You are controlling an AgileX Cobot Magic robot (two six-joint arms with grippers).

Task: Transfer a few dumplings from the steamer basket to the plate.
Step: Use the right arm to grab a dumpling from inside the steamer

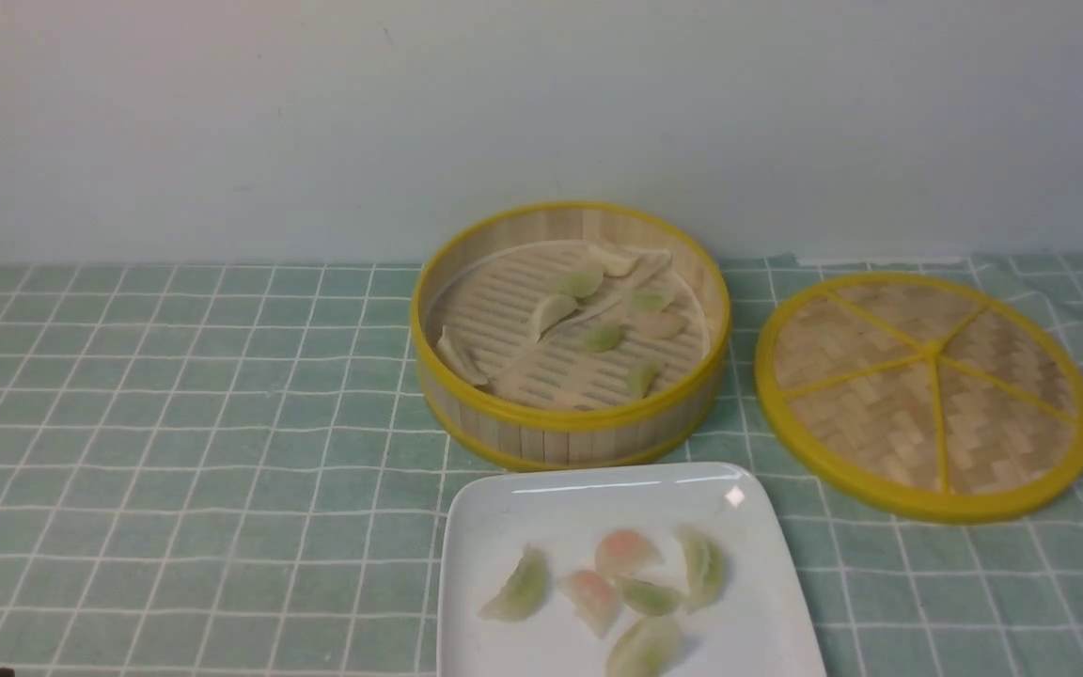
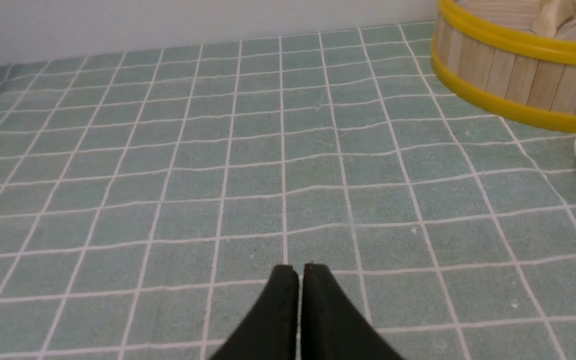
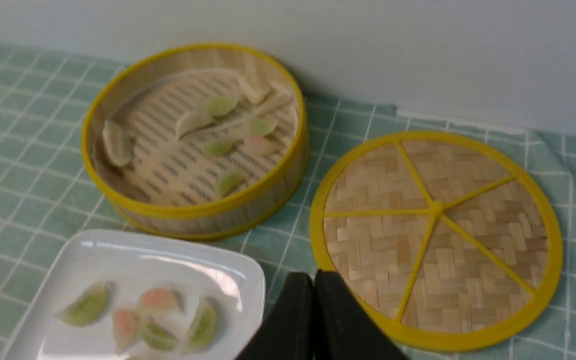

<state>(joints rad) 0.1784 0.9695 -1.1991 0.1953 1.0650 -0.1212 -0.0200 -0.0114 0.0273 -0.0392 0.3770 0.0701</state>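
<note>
Dumplings lie in two groups, some in the steamer basket (image 1: 572, 432) and six on the white square plate (image 1: 476, 527). Starting from the hands: the left gripper (image 2: 300, 272) has its two dark fingertips drawn together, with nothing between them, above the green checked cloth (image 2: 248, 200). The right gripper (image 3: 314, 280) is closed up in the same way, its tips bare; in its wrist view they overlap the near edge of the flat woven disc (image 3: 368, 190), though I can't tell how high above it they are.

Beyond the hands, the plate sits in front of the basket, close up against it. On it, two pink-tinted dumplings (image 1: 625, 552) lie near the middle, with a small green one (image 1: 648, 597) beside them. A curved green dumpling (image 1: 703, 567) lies to the right, another green one (image 1: 519, 587) to the left, and a pale greenish one (image 1: 645, 646) nearest me.

Inside the basket, a cream dumpling (image 1: 460, 357) rests by the left wall, and a green one (image 1: 641, 378) lies toward the near right. The others are scattered around the middle and far right of the slatted floor. The woven disc, rimmed and spoked in yellow, lies on the cloth right of the basket, apart from it. A pale wall (image 1: 316, 122) rises behind.
</note>
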